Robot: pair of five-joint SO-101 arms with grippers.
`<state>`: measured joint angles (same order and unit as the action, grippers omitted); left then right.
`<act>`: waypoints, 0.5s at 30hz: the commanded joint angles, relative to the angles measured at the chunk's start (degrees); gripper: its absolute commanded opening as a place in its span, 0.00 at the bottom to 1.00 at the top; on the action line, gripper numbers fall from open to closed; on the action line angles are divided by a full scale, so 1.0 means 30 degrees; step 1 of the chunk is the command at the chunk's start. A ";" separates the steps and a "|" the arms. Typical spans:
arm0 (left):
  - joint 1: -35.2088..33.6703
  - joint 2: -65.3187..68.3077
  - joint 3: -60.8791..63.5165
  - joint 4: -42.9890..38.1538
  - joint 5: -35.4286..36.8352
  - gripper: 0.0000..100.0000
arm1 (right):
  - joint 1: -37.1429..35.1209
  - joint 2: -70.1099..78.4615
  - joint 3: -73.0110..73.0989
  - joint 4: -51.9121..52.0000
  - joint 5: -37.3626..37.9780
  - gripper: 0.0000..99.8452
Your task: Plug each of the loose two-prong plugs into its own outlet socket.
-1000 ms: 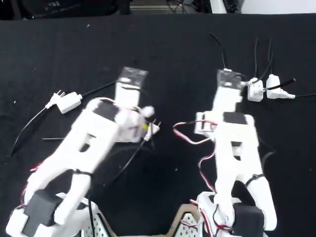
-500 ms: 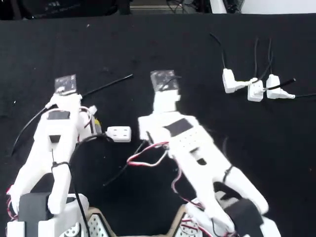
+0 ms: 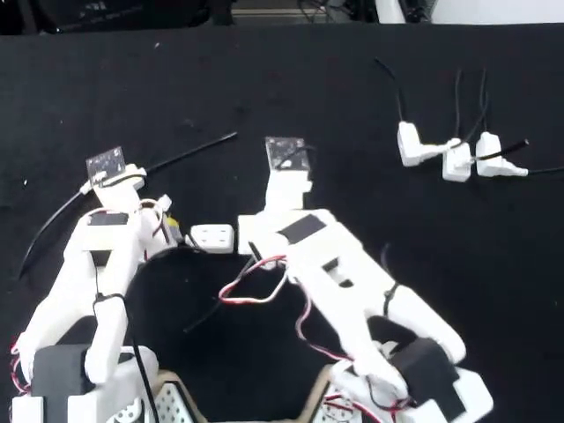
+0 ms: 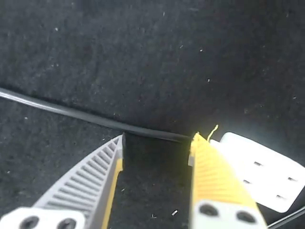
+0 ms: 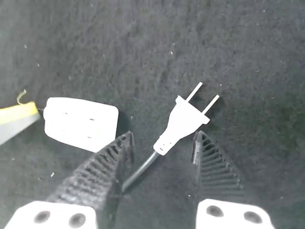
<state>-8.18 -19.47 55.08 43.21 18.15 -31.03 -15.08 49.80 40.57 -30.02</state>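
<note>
A white two-prong plug (image 5: 185,121) lies flat on the black cloth, its black cord running back toward my right wrist. My right gripper (image 5: 164,135) is open, with a finger on either side of the plug's cord end. A white outlet socket block (image 3: 212,238) (image 5: 80,123) (image 4: 261,172) lies just beside it. My left gripper (image 4: 158,140) (image 3: 173,231) is open on the block's other side, its fingertips over a thin black cord (image 4: 62,110). The yellow fingertip (image 5: 18,112) nearly touches the block.
Three white plug-and-socket pieces (image 3: 456,161) with black cords sit in a row at the far right. A long black cord (image 3: 189,152) runs across the far left of the cloth. The table's near edge holds both arm bases.
The left arm swung from the centre out to the left and no longer holds the plug. The right arm swung from the far right sockets to the centre, then edged closer to the socket block.
</note>
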 commanded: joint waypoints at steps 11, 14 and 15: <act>-0.0132 -0.0674 -0.0220 -0.0088 0.0176 0.22 | 0.2139 0.6608 -0.6256 0.2901 -0.0322 0.19; -0.0132 -0.0674 -0.0220 -0.0088 0.0176 0.22 | 0.2139 0.8044 -0.8396 0.5333 -0.0293 0.12; -0.0132 -0.0674 -0.0220 -0.0088 0.0176 0.22 | 0.2081 0.8366 -0.8952 0.5919 -0.0264 0.07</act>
<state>-8.09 -19.47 55.08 43.21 18.24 -25.85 7.87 29.67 52.79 -30.64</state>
